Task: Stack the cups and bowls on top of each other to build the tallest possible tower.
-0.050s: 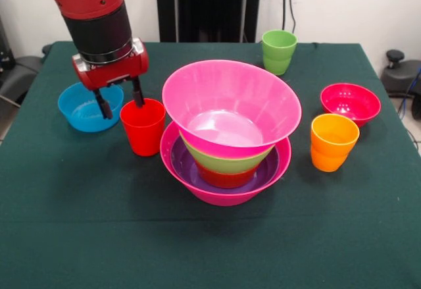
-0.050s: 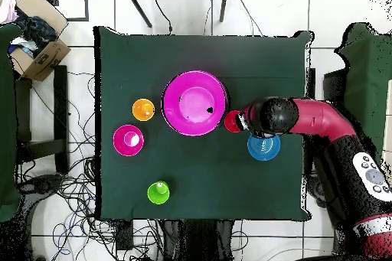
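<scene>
Cups numbered three on the green-clothed table [image 1: 79, 236]: one red cup [image 1: 143, 126], one orange cup [image 1: 333, 141] and one lime green cup [image 1: 279, 51]. All three stood upright and apart from each other. The green cup stood near the table's far edge in the front view, and the orange cup toward the right-hand edge.

Bowls visible numbered six. Four were nested in the tower [image 1: 227, 137] at the table's middle: a hot-pink base bowl [image 1: 223, 193], a purple bowl [image 1: 187, 167], a lime green bowl [image 1: 227, 160] and a tilted hot-pink top bowl [image 1: 230, 105]. A red band showed beneath the green bowl; its kind could not be told. Two bowls stood loose: a blue bowl [image 1: 82, 110] near the left edge and a crimson bowl [image 1: 350, 103] near the right edge, just behind the orange cup.

The gripper [image 1: 120, 103] hung at the red cup's rim, fingers spread, one finger [image 1: 139, 95] at the cup's mouth and the other outside it, over the blue bowl. Nothing was grasped.
</scene>
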Robot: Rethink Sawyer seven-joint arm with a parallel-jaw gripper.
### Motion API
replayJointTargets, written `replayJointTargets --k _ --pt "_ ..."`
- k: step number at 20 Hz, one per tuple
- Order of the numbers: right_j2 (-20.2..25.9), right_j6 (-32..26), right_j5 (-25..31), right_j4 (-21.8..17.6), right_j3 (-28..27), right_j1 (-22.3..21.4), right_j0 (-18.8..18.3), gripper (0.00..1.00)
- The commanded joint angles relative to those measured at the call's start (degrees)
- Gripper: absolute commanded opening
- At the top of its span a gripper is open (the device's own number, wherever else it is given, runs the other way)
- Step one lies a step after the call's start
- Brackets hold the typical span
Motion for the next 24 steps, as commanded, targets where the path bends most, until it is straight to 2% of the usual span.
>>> replayJointTargets --k 1,16,21,24 --pt "-2.6 7.7 -5.6 0.5 3.3 3.3 1.7 1.00" --pt "-6.4 10.2 -12.2 0.0 5.3 3.1 4.0 1.00" --pt "-8.1 11.5 -13.0 0.2 6.4 2.3 5.3 1.00" --pt "-8.8 9.7 -11.9 0.0 6.2 2.2 5.1 1.00"
